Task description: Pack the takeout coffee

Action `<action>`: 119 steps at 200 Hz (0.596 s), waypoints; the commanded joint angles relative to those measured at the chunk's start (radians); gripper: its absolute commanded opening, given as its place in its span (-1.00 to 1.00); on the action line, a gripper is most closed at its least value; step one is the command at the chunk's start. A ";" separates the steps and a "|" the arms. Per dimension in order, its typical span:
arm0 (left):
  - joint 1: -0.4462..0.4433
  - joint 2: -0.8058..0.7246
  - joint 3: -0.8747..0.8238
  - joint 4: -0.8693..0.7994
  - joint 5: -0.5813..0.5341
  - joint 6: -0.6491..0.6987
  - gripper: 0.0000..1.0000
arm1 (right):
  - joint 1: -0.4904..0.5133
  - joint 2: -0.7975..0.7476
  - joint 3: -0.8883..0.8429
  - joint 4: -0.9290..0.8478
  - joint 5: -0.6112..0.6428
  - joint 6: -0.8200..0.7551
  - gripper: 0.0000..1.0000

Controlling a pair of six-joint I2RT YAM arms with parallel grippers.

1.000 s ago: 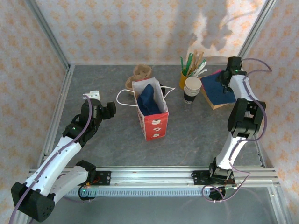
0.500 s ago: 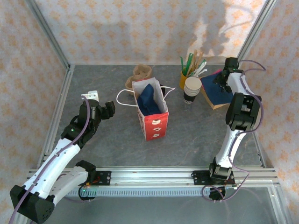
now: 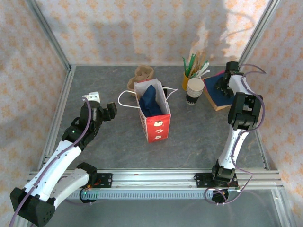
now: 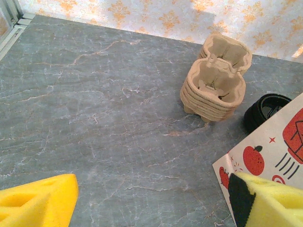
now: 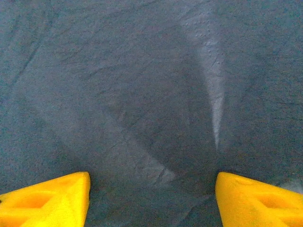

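Takeout coffee: cannot tell where it stands. The one cup shape in plain sight is a lidless stack of white cups (image 3: 194, 90), dark at the base, far right of centre.

Surface: grey marbled table (image 3: 199, 137), metal rail (image 3: 156, 177) along the near edge. Walls (image 3: 142, 33) papered cream with an orange floral print; slanted aluminium posts (image 3: 47, 33) at the corners.

Containers:
- Red-and-white paper bag (image 3: 156, 127), upright at mid-table, mouth open, white loop handles out to both sides. A dark blue cloth (image 3: 150, 101) stands in it.
- Stack of brown pulp cup carriers (image 4: 215, 80), nested, behind the bag.
- Black lids (image 4: 266, 109) just right of the carriers, close to the bag's apple-printed side; count unclear.
- Yellow pot (image 3: 186, 80) behind the cup stack, touching or nearly so, holding green and pale sticks (image 3: 196, 64) that fan upward.
- Folded blue napkins (image 3: 213, 90) on a brown board (image 3: 218, 108), right of the cup stack.

Left gripper (image 3: 108, 110): left of the bag, well apart from it, fingers spread wide, nothing between them.

Right gripper (image 3: 222, 87): down over the blue napkins, fingers (image 5: 52, 198) parted with cloth spanning the gap; nothing gripped. Contact with the cloth cannot be judged.
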State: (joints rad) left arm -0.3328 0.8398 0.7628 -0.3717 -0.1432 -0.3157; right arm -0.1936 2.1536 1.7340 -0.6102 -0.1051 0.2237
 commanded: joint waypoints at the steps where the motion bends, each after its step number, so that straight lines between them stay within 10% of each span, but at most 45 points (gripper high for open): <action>1: 0.008 -0.002 -0.004 -0.001 -0.021 -0.006 0.70 | -0.008 0.024 -0.034 -0.010 -0.003 0.001 0.33; 119: 0.008 0.007 -0.002 -0.001 -0.018 -0.005 0.70 | -0.008 -0.027 -0.038 0.019 -0.038 0.005 -0.40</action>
State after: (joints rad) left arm -0.3328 0.8402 0.7628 -0.3717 -0.1432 -0.3157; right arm -0.2047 2.1525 1.7130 -0.5842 -0.1097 0.2245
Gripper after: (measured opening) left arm 0.847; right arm 0.322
